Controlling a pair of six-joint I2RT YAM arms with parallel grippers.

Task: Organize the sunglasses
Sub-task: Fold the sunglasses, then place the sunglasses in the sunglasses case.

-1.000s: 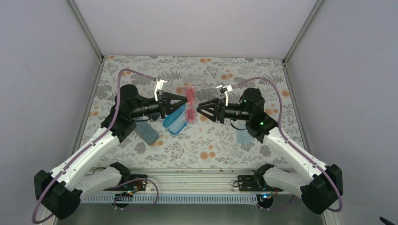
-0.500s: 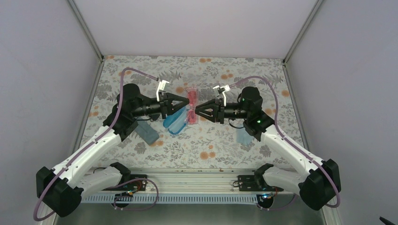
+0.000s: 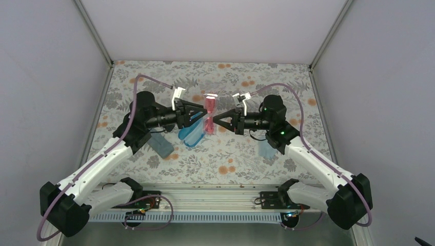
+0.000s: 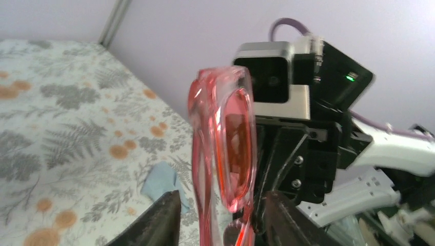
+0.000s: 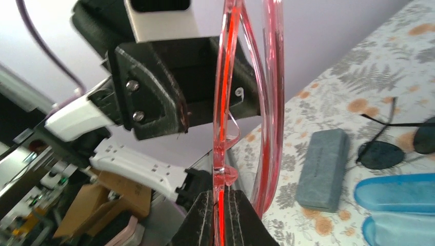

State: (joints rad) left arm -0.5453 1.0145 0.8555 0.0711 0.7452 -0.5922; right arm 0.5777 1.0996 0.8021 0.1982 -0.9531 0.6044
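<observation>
**Top view, centre of frame.** A grey oblong case [image 3: 162, 145] lies on the floral table [image 3: 231, 159] under the left arm. The left gripper [image 3: 202, 115] is released, its fingers [image 4: 165, 219] spread on either side of the translucent pink-red sunglasses [image 3: 209, 110]. That pair stands upright off the table, just right of the blue case [image 3: 191, 134]. The right gripper [image 3: 215, 120] is clenched on its frame. The black sunglasses [image 5: 382, 151] lie by the cases in the right wrist view. A light blue cloth [image 3: 267, 149] lies at lower right.
</observation>
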